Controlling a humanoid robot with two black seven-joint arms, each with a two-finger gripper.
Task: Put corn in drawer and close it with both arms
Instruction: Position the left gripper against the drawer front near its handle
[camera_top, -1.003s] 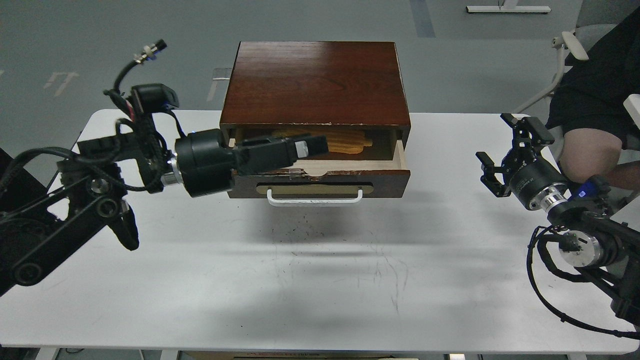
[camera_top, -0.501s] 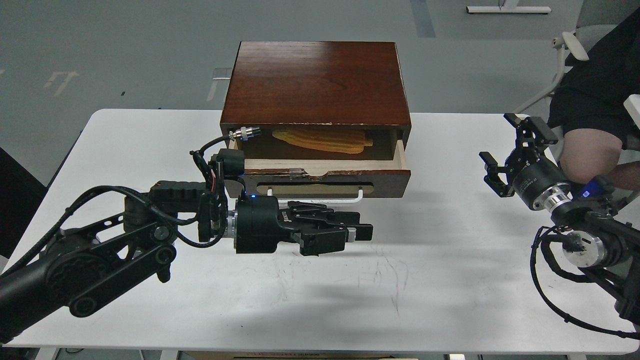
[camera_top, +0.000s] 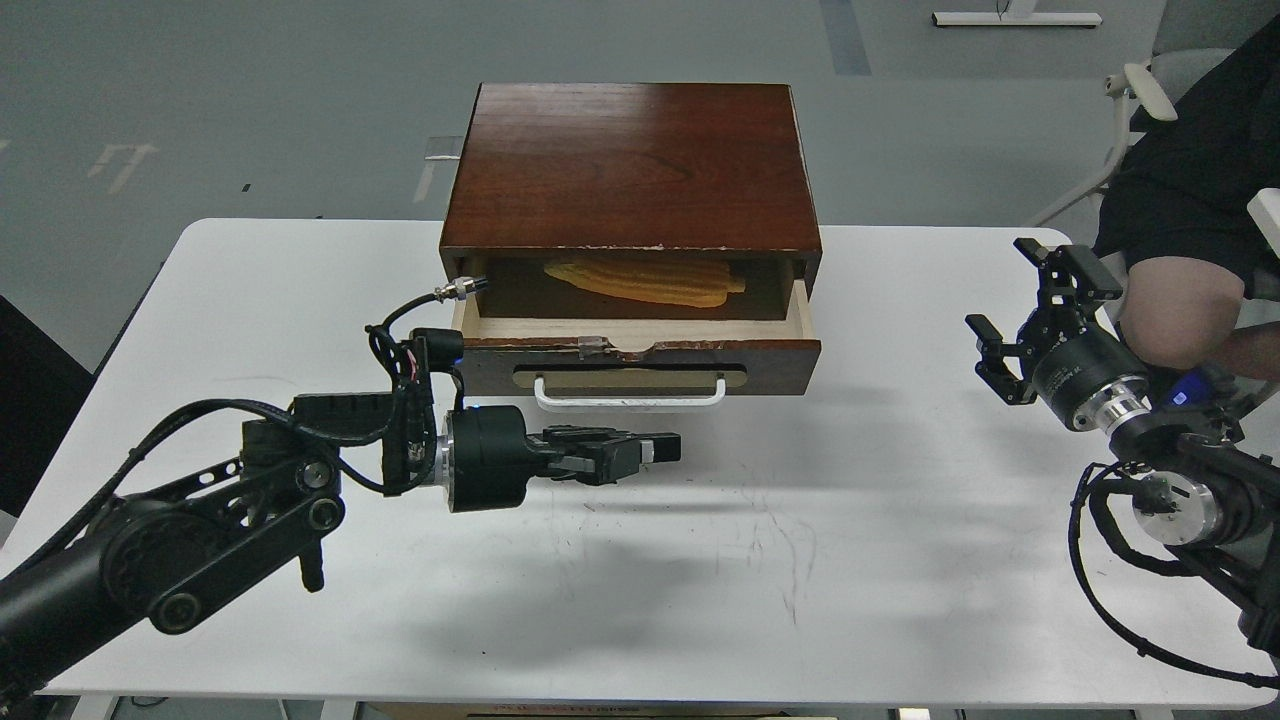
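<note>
White scuffed table (camera_top: 700, 560) w/ wood cabinet (camera_top: 630, 160), grey floor (camera_top: 250, 100) behind

Corn (camera_top: 648, 280) inside open drawer (camera_top: 640, 352)

Left gripper (camera_top: 640, 452) has drawn back from the drawer (camera_top: 636, 352) — lower now (fingers closed).
</note>
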